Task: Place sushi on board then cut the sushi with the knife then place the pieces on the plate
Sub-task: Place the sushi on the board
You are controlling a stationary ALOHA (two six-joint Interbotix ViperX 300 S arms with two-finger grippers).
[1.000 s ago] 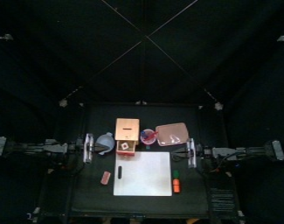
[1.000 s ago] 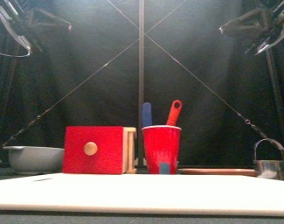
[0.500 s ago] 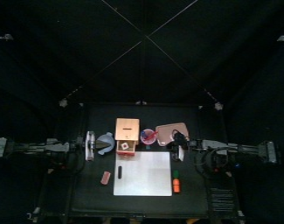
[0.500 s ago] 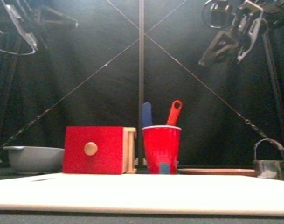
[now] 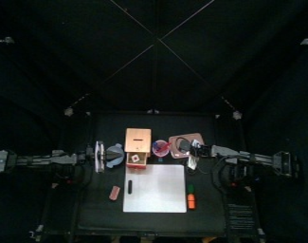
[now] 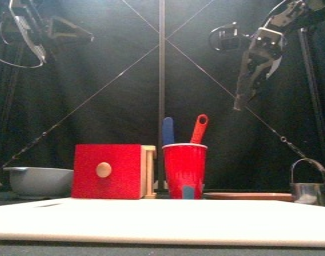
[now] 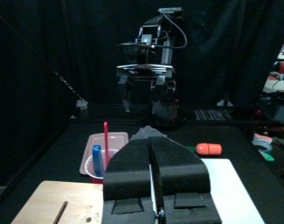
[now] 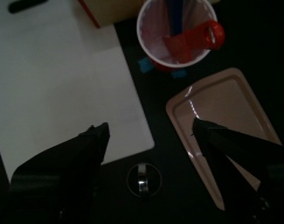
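One arm has moved. Over the last second your right arm swung in from 3 o'clock. The right end effector (image 5: 194, 147) now hangs high over the flat pink tray (image 8: 232, 131), just beside the red plastic cup (image 5: 160, 149) holding the blue toy knife (image 6: 166, 128) and red toy knife (image 6: 200, 127). Its jaws are wide apart with nothing held; this reads as an approach, not a grasp.

The left end effector (image 5: 104, 158) is unmoved at 9 o'clock, jaws closed and empty.

The white cutting board (image 5: 159, 190) sits at 6 o'clock and carries no sushi yet. A small dark reddish block (image 5: 115, 193) lies on the worktop (image 5: 93, 204) just off the board's 9 o'clock edge. It is probably the sushi, but too small to confirm.
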